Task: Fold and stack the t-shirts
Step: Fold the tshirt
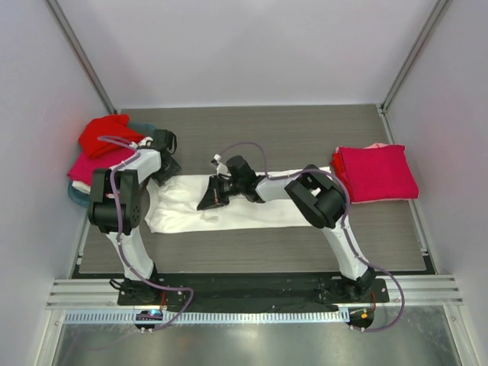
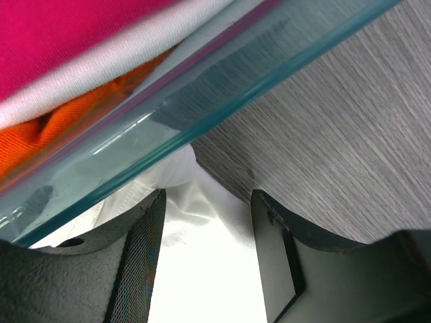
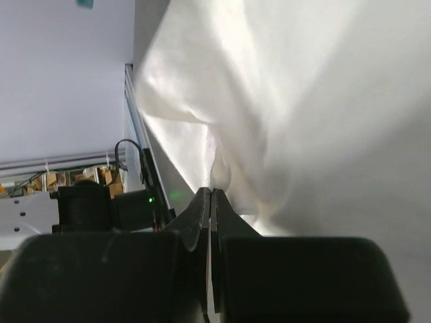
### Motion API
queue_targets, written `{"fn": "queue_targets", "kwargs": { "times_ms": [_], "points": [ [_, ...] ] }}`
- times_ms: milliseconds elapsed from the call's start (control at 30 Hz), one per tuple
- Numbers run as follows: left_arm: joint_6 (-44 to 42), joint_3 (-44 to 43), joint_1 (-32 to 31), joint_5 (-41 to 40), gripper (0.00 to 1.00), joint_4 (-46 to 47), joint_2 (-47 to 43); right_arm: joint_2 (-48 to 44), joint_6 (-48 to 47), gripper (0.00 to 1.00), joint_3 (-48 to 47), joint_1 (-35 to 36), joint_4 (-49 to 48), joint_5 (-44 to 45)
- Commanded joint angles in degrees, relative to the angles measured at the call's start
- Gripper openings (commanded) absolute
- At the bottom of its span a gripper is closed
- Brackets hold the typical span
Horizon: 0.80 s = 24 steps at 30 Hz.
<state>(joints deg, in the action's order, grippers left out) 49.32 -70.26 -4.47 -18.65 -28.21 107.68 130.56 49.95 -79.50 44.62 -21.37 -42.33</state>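
The white t-shirt [image 1: 252, 210] lies spread across the middle of the table. My right gripper [image 1: 207, 200] sits over its left part, and in the right wrist view that gripper [image 3: 211, 192] is shut on a thin fold of the white t-shirt [image 3: 303, 101]. My left gripper [image 1: 166, 164] is at the shirt's far left end, beside the basket. It [image 2: 209, 202] stands open, its fingers astride the white t-shirt [image 2: 202, 269]. A red t-shirt [image 1: 107, 133] and a magenta one [image 1: 88, 164] lie heaped in the basket.
The teal basket [image 2: 202, 101] stands at the table's left edge, its wall just beyond my left fingers. A folded magenta-pink shirt [image 1: 375, 172] rests at the right side of the table. Walls close in the left, right and far sides.
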Motion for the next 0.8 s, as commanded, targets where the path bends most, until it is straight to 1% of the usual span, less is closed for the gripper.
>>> {"fn": "queue_targets", "kwargs": {
  "times_ms": [0,167,400,433,467,500,533,567,600,667,733,767],
  "points": [
    [-0.2,1.1,0.8,-3.3,0.55,-2.4,-1.1,-7.3,0.3,0.01,3.6,2.6,-4.0,-1.5],
    [-0.3,1.4,0.8,-3.7,0.55,-2.5,-1.9,-10.0,0.5,0.01,7.7,5.0,-4.7,0.0],
    [-1.2,1.7,0.8,-3.8,0.55,-2.3,-2.5,-10.3,0.6,0.02,6.6,7.2,-2.0,0.5],
    [-1.3,1.7,0.8,-3.8,0.55,-2.3,-2.6,-10.2,0.6,0.04,5.9,7.6,-1.8,0.6],
    [-1.4,1.7,0.8,-3.8,0.55,-2.0,-2.8,-10.2,0.6,0.31,5.7,7.8,-1.4,0.7],
    [-1.5,1.8,0.8,-3.8,0.55,-2.0,-3.0,-10.2,0.5,0.46,5.8,7.9,-1.4,0.8],
    [-1.7,1.9,0.8,-3.8,0.56,-1.9,-3.2,-10.6,0.4,0.59,5.9,8.0,-1.6,1.3],
    [-1.9,2.0,0.8,-3.5,0.56,-1.8,-3.3,-11.6,0.4,0.75,6.9,8.1,-2.0,2.3],
    [-2.1,2.1,0.8,-3.3,0.56,-1.7,-3.7,-12.3,-0.1,0.77,7.3,7.9,-1.8,2.8],
    [-3.0,2.2,0.8,-2.7,0.56,-1.6,-4.5,-14.7,-1.4,0.75,8.4,7.8,-0.3,4.3],
    [-3.4,2.8,0.7,-2.6,0.56,-1.6,-6.7,-16.9,-2.8,0.7,10.3,7.6,0.9,6.5],
    [-3.8,3.0,0.7,-2.4,0.56,-1.7,-7.6,-19.4,-3.5,0.68,10.9,7.5,3.1,9.1]
  ]
}}
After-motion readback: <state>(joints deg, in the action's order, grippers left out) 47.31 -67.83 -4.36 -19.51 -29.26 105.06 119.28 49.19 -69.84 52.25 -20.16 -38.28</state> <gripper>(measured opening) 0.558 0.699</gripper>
